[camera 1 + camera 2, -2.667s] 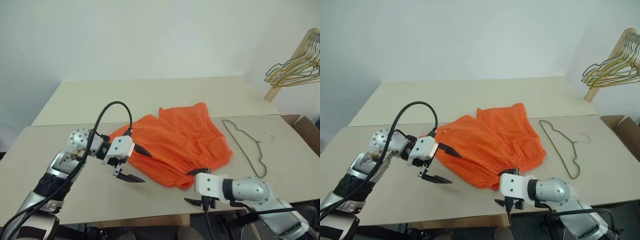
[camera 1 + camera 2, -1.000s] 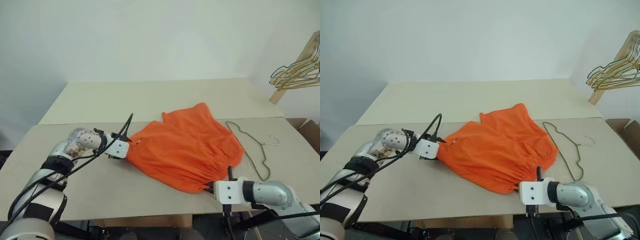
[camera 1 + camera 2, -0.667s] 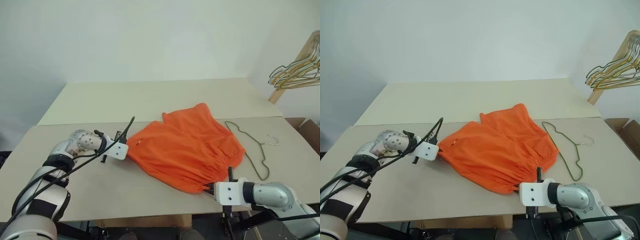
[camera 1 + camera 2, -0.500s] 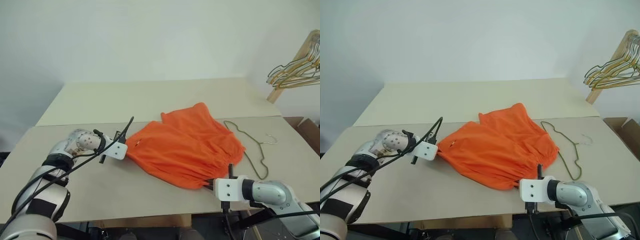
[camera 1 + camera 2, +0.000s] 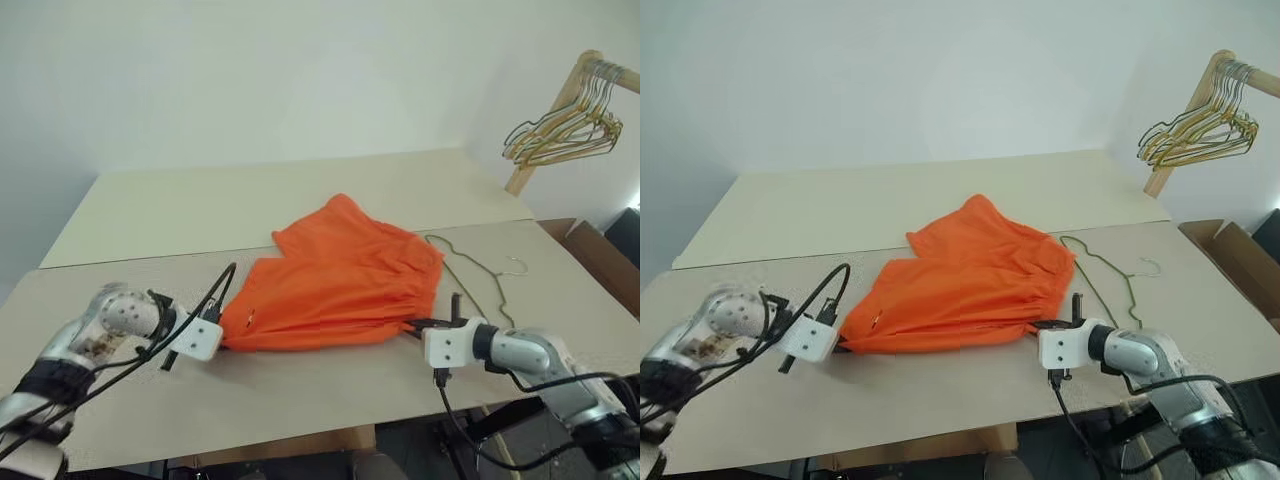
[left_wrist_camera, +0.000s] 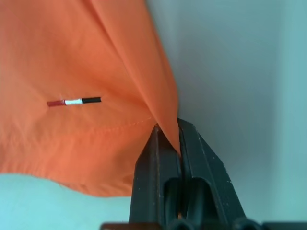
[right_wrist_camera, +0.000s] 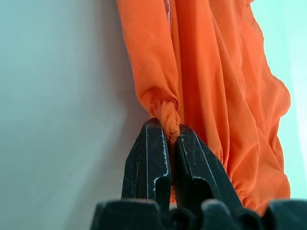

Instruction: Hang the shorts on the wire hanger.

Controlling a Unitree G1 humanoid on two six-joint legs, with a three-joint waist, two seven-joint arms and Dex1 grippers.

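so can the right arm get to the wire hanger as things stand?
Probably not yet. The wire hanger lies bare on the table just beyond the right gripper, with nothing between them, but that gripper is shut on the shorts and would have to let go first.

shorts: you have the bright orange fabric shorts point(image 5: 335, 280) mid-table on the beige table point(image 5: 250, 205) | hanger: thin grey-olive wire hanger point(image 5: 470, 275) just right of them | rack: bunch of wire hangers point(image 5: 560, 130) far right, behind
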